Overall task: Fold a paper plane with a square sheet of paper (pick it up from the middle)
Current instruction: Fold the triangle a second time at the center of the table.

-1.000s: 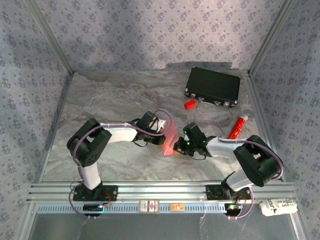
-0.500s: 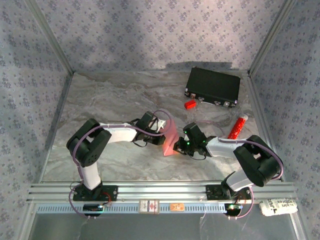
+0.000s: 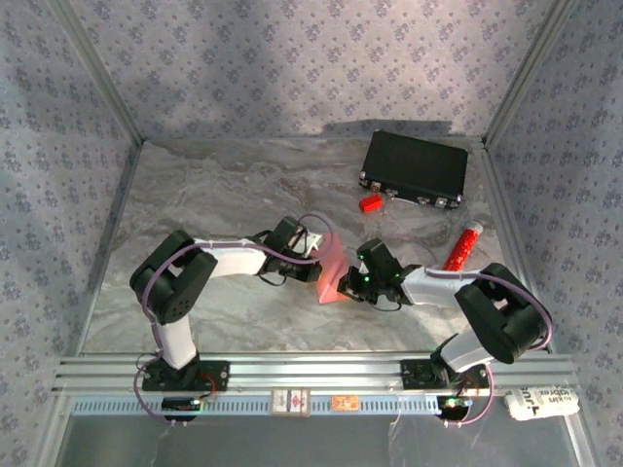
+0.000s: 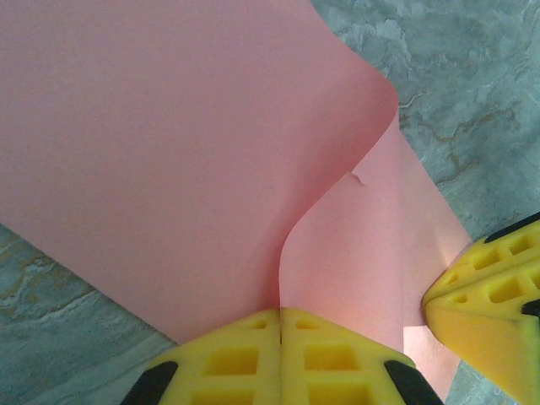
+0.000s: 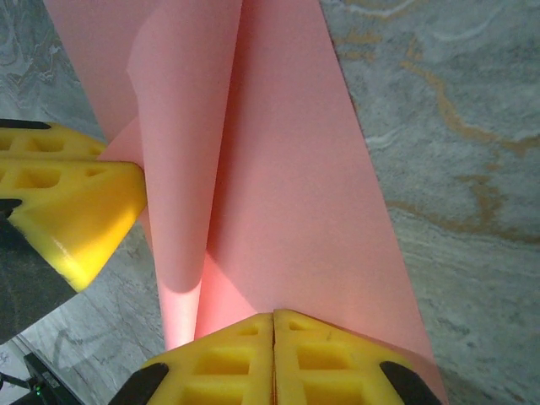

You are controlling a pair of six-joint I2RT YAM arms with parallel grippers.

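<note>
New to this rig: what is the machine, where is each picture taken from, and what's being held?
Two robot arms are bolted at the near edge of a marble-patterned table. The wide picture looks down from above and behind them. Each close-up comes from a camera on one wrist, its own yellow fingers at the bottom. The left pincer and the right pincer are both shut on one salmon-pink sheet of paper, which bends up between them. Farther back lie a black case, a small red block and a red-and-white tube.
</note>
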